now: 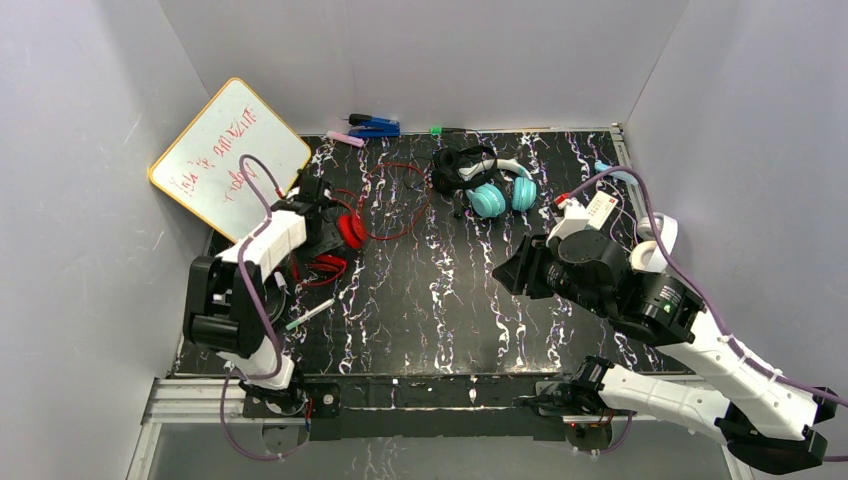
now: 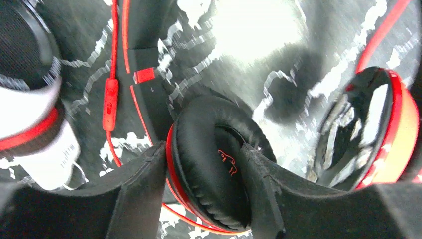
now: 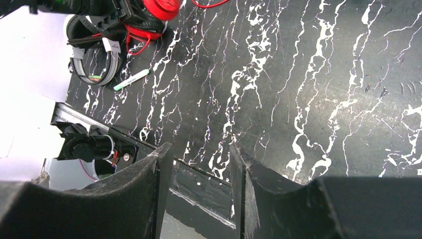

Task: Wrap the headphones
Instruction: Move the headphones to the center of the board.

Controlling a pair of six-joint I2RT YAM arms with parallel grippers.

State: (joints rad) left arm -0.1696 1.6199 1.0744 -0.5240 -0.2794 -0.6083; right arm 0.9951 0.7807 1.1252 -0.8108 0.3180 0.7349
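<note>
1. The table (image 1: 420, 330) is black with white veins. A whiteboard (image 1: 225, 150) leans at its far-left corner.
2. The left arm (image 1: 255, 270) reaches to the table's left side. The right arm (image 1: 640, 300) is held over the right half.
3. The left gripper (image 2: 203, 149) is about half closed. Its fingers (image 2: 144, 189) press on both sides of a black-padded ear cup (image 2: 214, 179), which they grip.
4. The right gripper (image 3: 200, 147) hangs above bare table, jaws about half apart with nothing between them.
5. The red headphones (image 1: 351, 230), to which that cup belongs, lie at the left just beside the whiteboard. Their cord (image 2: 115, 30) trails loose over the table.
6. The black-and-white headphones (image 3: 94, 55) lie under the left arm, touching the red pair.
7. The teal headphones (image 1: 495, 198) sit at the far centre, against the black headphones (image 1: 455, 165).
8. The white headphones (image 1: 660, 235) lie at the right edge, partly hidden by the right arm.
9. A green-capped marker (image 1: 308, 314) lies near the left arm's base.
</note>
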